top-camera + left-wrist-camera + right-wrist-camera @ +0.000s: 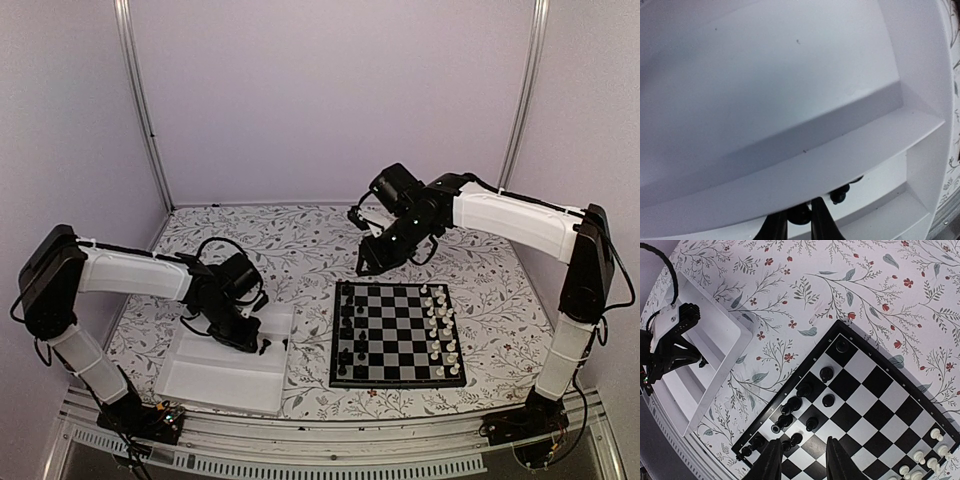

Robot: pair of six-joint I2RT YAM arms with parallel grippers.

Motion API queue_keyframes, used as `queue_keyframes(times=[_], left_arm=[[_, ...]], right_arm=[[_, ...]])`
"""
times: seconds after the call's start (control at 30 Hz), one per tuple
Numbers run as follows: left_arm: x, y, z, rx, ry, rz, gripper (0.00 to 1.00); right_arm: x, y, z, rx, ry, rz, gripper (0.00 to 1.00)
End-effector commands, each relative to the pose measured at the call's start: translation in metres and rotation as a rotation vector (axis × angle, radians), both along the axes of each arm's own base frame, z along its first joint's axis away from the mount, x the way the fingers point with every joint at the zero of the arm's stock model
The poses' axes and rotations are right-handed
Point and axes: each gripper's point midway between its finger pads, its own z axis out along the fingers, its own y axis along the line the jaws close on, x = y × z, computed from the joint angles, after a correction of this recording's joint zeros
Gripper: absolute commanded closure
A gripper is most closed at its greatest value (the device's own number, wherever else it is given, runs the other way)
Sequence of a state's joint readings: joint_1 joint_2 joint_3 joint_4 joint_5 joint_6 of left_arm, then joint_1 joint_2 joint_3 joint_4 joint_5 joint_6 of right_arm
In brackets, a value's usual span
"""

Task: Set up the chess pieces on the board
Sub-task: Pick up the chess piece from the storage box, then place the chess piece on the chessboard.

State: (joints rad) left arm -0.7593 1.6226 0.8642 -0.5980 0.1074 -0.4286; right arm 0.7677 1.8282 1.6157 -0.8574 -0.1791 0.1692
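In the left wrist view, my left gripper (800,216) is down in the white tray (790,165), its fingers closed against a black chess piece (801,212). Another black piece (840,194) lies just right of it behind the tray's divider. The top view shows this gripper (262,345) at the tray's right end. My right gripper (365,265) hangs open and empty above the far left corner of the board (400,335). Several black pieces (826,373) stand on the board's (875,390) left columns, some crowded together. White pieces (440,320) line the right side.
The tray (220,385) sits left of the board on a floral tablecloth (300,250). Walls enclose the table at the back and sides. The right wrist view also shows the tray (715,335) with my left arm (670,335) in it.
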Motion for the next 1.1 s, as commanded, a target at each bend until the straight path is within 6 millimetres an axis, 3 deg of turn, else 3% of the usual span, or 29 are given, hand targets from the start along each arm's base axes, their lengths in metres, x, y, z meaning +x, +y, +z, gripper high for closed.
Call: queue_keyframes(times=[0.0,0.13,0.33,0.57,0.8,1.07], left_arm=[[-0.009,0.008,-0.002,0.057,0.028,-0.021,0.89],[0.004,-0.006,0.037,-0.04,-0.076,-0.053,0.9],[0.017,-0.047,0.104,-0.314,-0.254,-0.15,0.91],[0.022,-0.091,0.167,-0.504,-0.437,-0.26,0.91],[0.023,-0.111,0.194,-0.581,-0.518,-0.315,0.91],[0.022,-0.123,0.209,-0.613,-0.553,-0.341,0.91]], right_arm=[[0.004,0.01,0.01,0.036,-0.011,0.002,0.68],[0.005,0.014,0.023,0.072,-0.022,0.004,0.68],[0.001,0.031,0.038,0.211,0.045,0.019,0.68],[-0.034,0.075,0.045,0.476,0.295,0.183,0.67],[-0.055,0.091,0.059,0.637,0.441,0.282,0.65],[-0.056,0.098,0.055,0.675,0.51,0.283,0.66]])
